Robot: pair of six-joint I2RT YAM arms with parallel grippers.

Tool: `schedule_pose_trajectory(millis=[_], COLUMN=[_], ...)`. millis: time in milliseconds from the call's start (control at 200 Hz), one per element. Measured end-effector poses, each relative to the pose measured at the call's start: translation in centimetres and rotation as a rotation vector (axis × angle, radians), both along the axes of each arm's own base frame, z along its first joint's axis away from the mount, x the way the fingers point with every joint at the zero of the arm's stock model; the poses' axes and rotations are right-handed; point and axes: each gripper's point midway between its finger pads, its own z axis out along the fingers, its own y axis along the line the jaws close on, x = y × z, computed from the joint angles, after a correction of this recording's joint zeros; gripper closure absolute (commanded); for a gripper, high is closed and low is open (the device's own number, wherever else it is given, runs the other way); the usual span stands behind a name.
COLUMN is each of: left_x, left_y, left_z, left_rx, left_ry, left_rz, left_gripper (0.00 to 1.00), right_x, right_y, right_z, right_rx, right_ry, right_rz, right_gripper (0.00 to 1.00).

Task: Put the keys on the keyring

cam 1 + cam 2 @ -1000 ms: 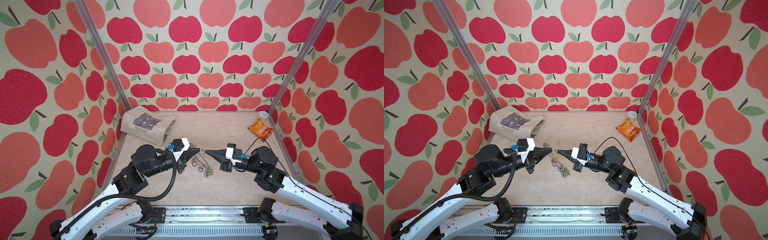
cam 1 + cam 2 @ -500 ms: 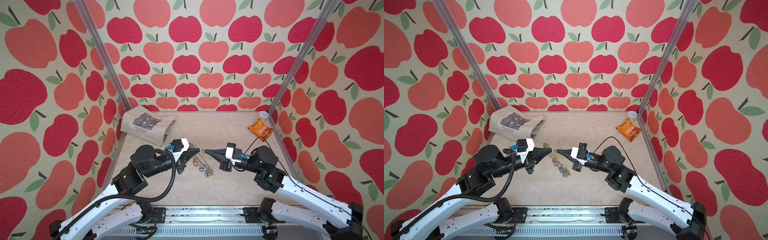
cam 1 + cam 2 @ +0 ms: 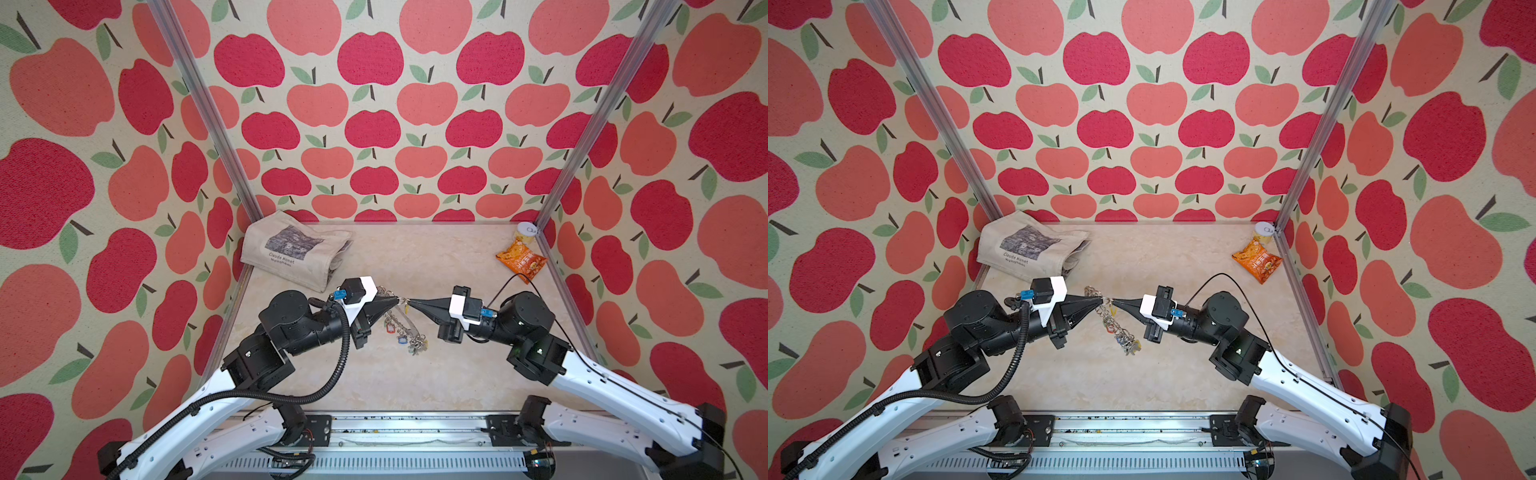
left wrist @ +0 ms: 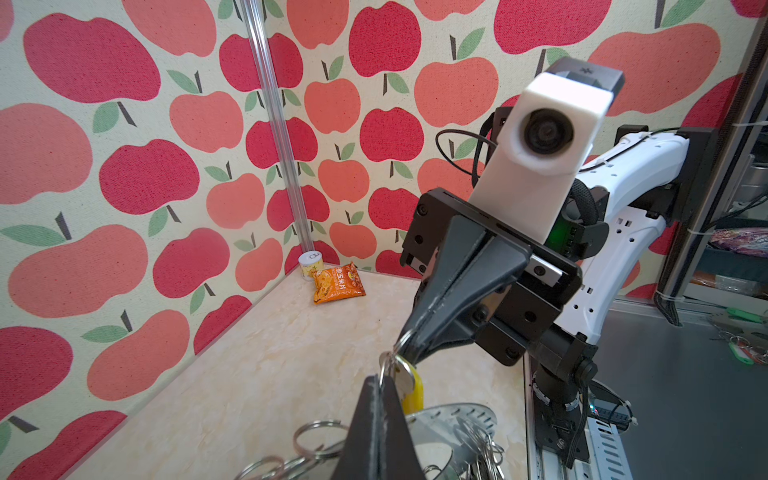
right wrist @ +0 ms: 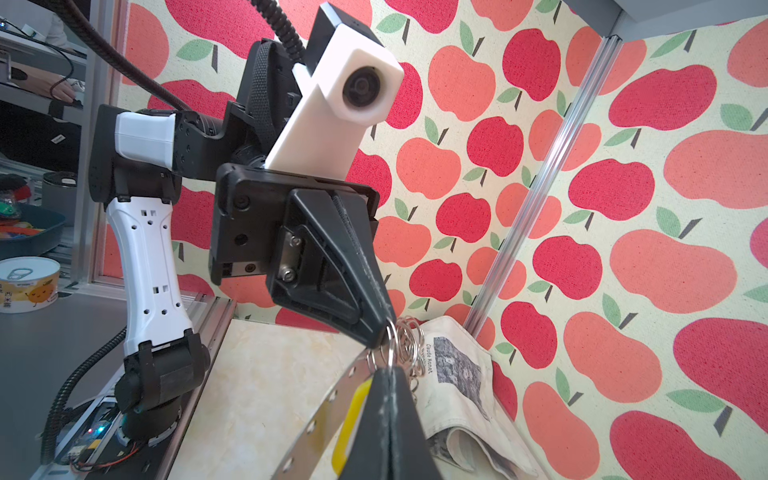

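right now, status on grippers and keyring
Left gripper shut on a keyring loop. Right gripper shut on yellow-tagged key, tip to tip. Nothing in the way; bag, snack packet far off.

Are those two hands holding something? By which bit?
Yes: right hand pinches the yellow-tagged key by its ring, left hand pinches a small wire loop at the top rim of the keyring; keys hang from it.

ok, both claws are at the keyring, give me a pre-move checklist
1. left claw shut on a keyring loop: ok.
2. right claw shut on the yellow-tagged key by its ring: ok.
3. that ring threaded onto the loop: cannot tell, rings overlap at the tips.
4. other keys hanging from the keyring: ok.
5. tote bag and snack packet apart from both claws: ok.
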Motion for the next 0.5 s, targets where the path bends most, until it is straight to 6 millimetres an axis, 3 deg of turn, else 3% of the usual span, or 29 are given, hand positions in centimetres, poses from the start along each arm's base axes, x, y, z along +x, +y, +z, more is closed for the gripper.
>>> schedule_pose_trajectory(millis=[500], left_x=[-0.04], left_y=[-0.02], left_z=[-0.1], left_rx=[0.003], left_ry=[0.004], left_rz=[-0.002], left_gripper=[1.0], right_x=[-0.18], right_y=[0.05], right_z=[-0.15], right_rx=[-0.007], right_ry=[0.002], right_rz=[0.011], right_gripper=[1.0])
